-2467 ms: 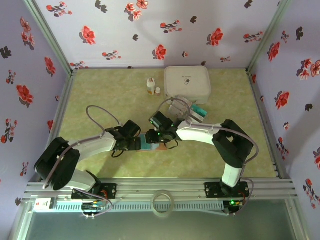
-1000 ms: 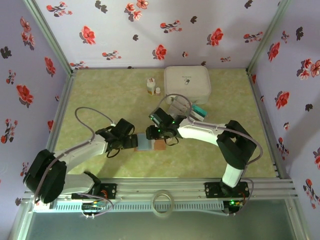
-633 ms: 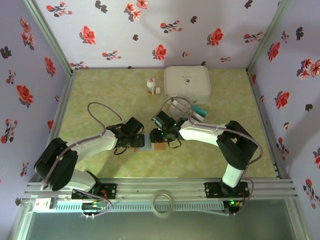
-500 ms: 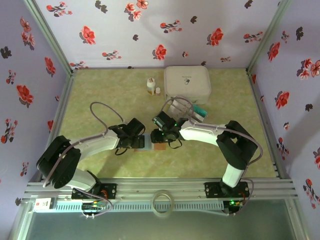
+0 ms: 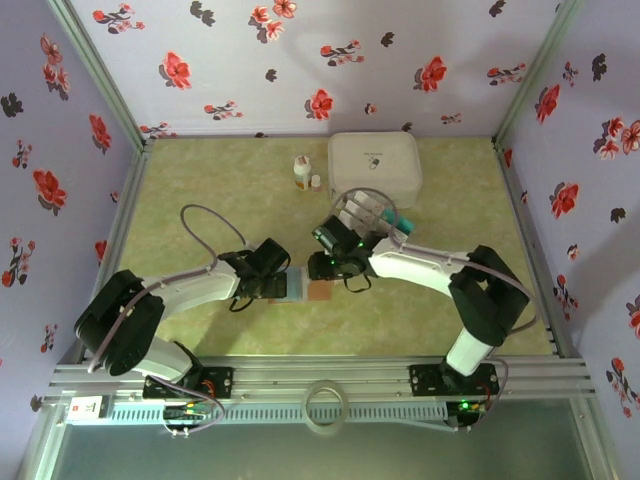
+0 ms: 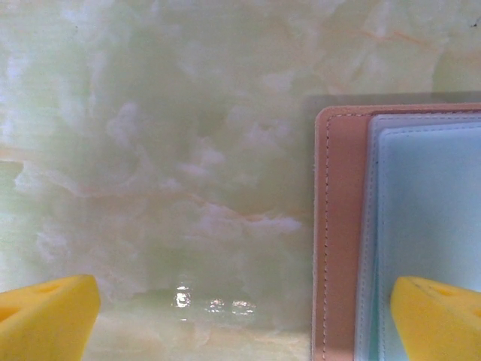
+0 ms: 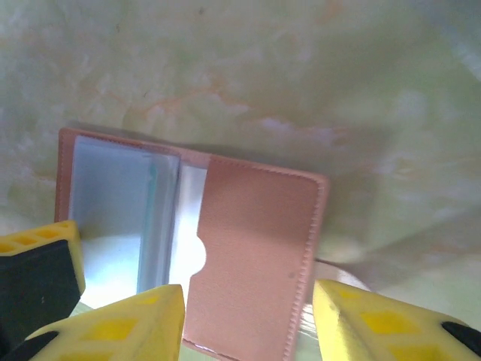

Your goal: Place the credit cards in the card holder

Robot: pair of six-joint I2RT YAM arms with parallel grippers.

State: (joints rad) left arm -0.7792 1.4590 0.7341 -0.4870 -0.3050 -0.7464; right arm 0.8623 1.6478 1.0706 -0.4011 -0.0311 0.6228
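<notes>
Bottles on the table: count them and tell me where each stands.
2. The taller bottle stands just left of the white box; the smaller bottle sits between them. Others may be hidden.

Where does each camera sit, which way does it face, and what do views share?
Top external: above and behind the bases, looking down at the table; both arms, left pincer and right pincer at the card holder.
Left wrist: on left arm, facing down at the card holder's edge; left pincer open below.
Right wrist: on right arm, facing down at the opened card holder; right pincer open below.
Shared: all see the card holder.
</notes>
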